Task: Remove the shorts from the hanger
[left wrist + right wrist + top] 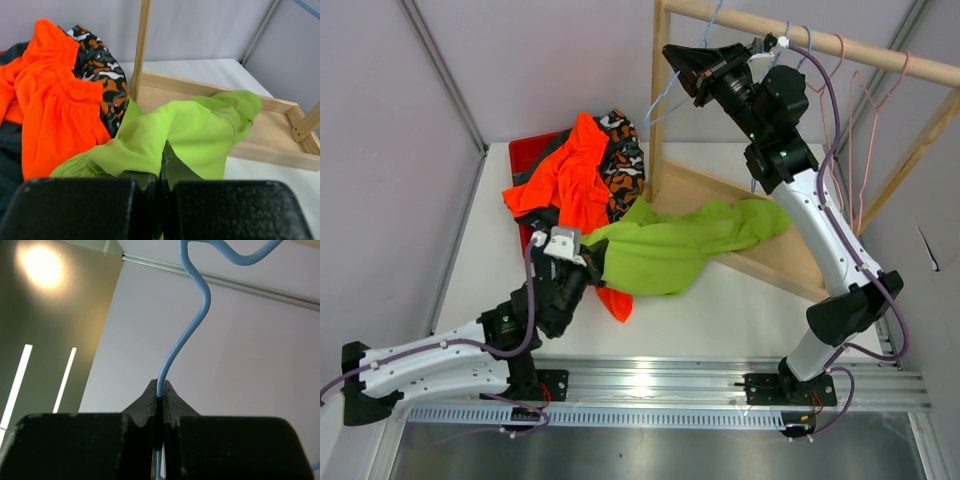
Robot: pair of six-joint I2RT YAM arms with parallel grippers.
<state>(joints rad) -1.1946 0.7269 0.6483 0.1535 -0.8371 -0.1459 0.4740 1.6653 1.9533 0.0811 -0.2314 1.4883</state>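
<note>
Crumpled lime green shorts (670, 245) beside orange shorts (582, 170)

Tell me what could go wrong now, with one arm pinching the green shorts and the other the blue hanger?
1. The lime green shorts, pinched by the left fingers, hang in the air above the wooden base; pulling might snag them on its rim.
2. The right fingers grip only the thin blue hanger wire; it could slip or twist.
3. Dragging the shorts may disturb the orange shorts beside them.
</note>
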